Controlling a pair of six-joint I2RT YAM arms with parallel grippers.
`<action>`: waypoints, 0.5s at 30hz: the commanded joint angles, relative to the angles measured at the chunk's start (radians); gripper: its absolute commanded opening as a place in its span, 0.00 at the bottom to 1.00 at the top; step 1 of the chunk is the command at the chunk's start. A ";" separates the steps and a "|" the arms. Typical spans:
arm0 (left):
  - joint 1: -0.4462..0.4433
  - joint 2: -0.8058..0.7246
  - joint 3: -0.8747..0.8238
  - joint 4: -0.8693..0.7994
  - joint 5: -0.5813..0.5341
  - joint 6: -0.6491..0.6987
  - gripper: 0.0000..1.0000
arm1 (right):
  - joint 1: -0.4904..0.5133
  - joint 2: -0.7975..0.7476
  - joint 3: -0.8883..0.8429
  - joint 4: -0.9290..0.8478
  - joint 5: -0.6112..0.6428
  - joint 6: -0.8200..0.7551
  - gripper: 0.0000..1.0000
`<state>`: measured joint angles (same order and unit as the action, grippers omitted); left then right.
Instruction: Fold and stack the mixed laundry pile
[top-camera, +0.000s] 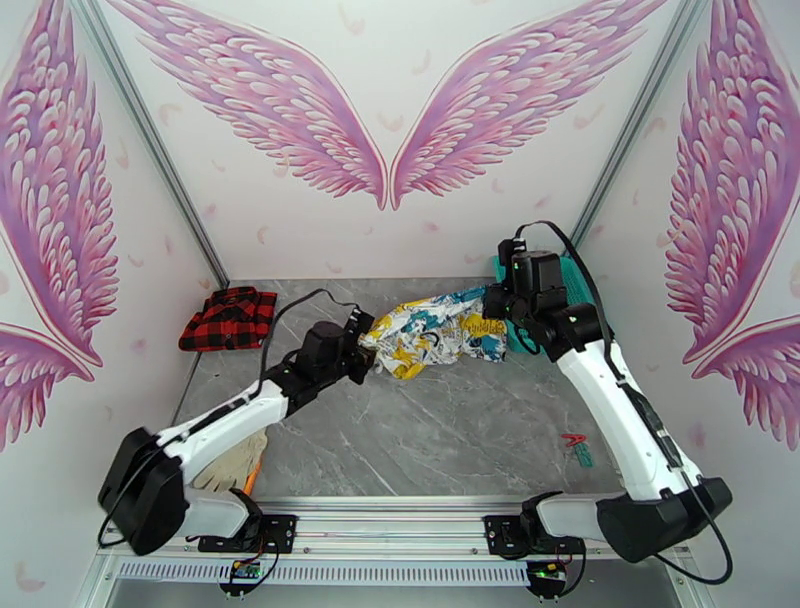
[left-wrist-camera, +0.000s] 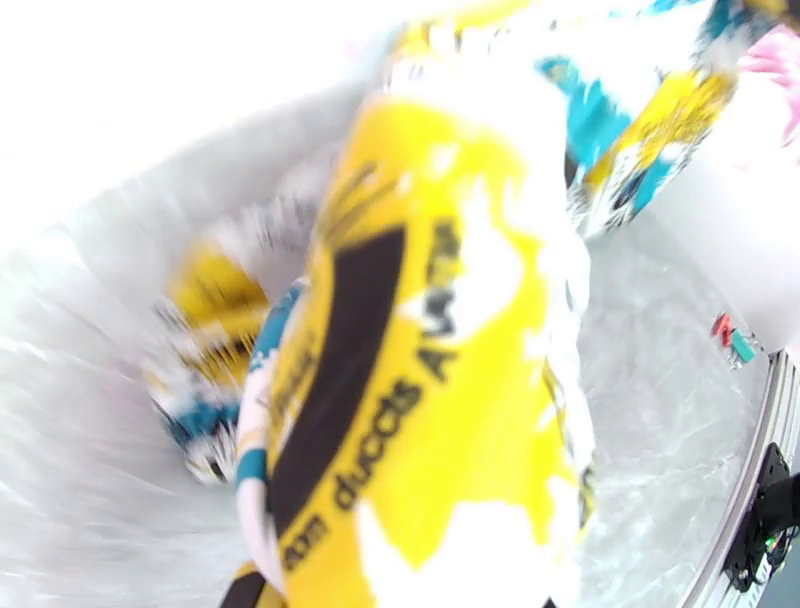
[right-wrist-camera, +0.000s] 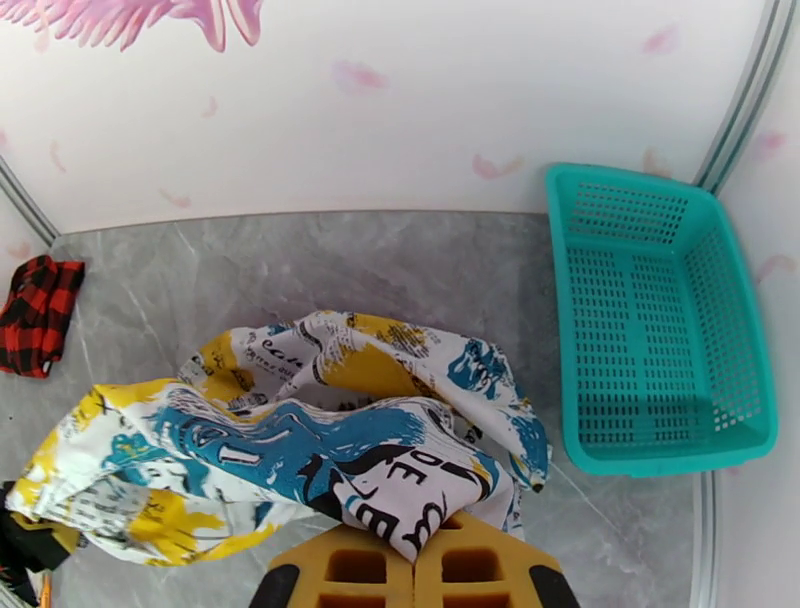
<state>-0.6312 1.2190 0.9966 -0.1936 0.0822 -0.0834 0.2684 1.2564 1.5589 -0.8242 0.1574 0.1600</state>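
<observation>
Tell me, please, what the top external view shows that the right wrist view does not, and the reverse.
Top external adds the length of both arms, the beige cloth and a red clip. Right wrist adds the bare inside of the teal basket and, close up, the right hand closed on the printed white garment. Both share that garment, the left hand holding it, the checked shirt and the grey table.

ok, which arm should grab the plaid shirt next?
Left, probably. The plaid shirt lies in the far-left corner, nearer the left end effector; the right end effector pinches the print garment over by the basket.
</observation>
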 joint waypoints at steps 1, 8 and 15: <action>-0.007 -0.175 0.174 -0.300 -0.093 0.147 0.00 | -0.002 -0.203 0.013 -0.036 0.045 0.007 0.00; 0.009 -0.146 0.567 -0.625 -0.213 0.234 0.00 | -0.003 -0.280 0.117 -0.078 0.018 -0.012 0.00; 0.234 0.146 0.811 -0.641 -0.058 0.138 0.00 | -0.006 0.022 0.249 0.014 -0.020 -0.055 0.00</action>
<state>-0.4774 1.2789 1.7390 -0.7414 0.0319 0.1020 0.2836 1.1442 1.7798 -0.8368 0.0715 0.1303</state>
